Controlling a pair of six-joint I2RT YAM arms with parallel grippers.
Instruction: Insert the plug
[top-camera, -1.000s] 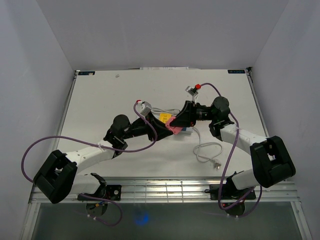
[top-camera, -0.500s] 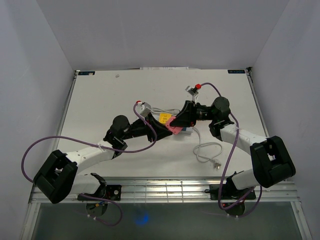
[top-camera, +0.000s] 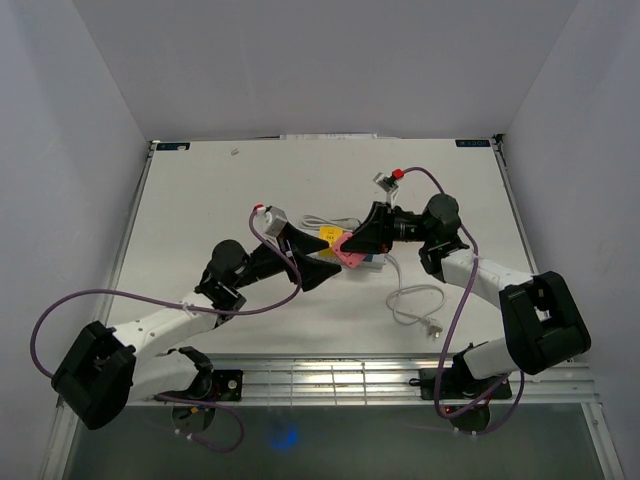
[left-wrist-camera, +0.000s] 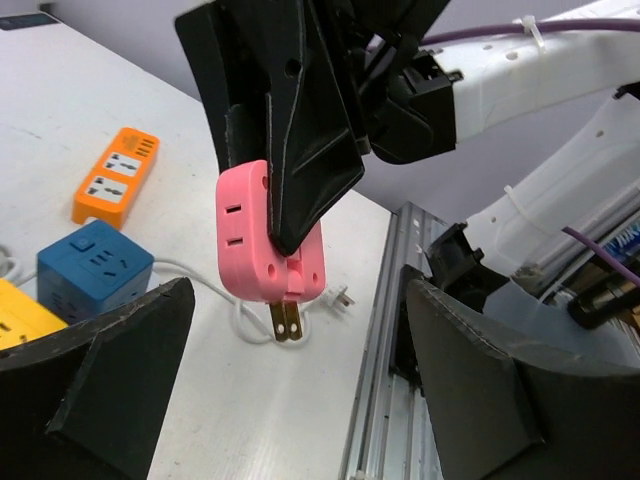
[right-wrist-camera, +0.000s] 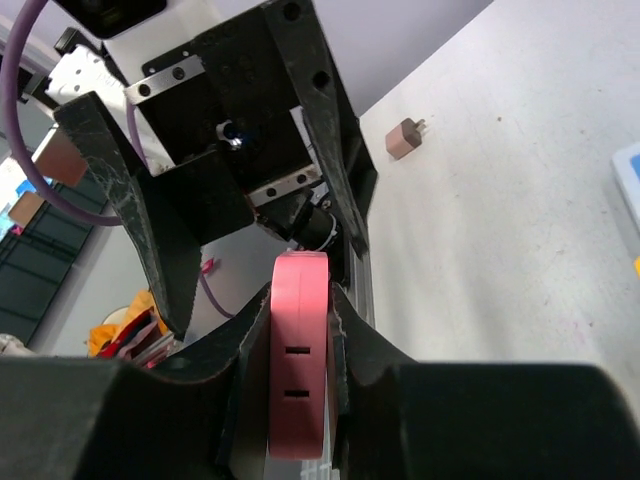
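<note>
We hold the flat pink plastic plug (left-wrist-camera: 262, 240) pinched in our right gripper (top-camera: 348, 248) above the table's middle, our left gripper (top-camera: 318, 272) spread wide at its 8 o'clock, and next we think its metal prongs (left-wrist-camera: 285, 322) must line up with the blue cube socket (left-wrist-camera: 95, 270).

Right gripper (top-camera: 351, 246) clamps the pink adapter (top-camera: 350, 257); left gripper (top-camera: 323, 271) faces it — close beside.

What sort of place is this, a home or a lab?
Probably a robotics lab test cell: left arm and right arm bolted to a white table boxed in by plain walls, with practice items like an orange power strip and pink adapter.
</note>
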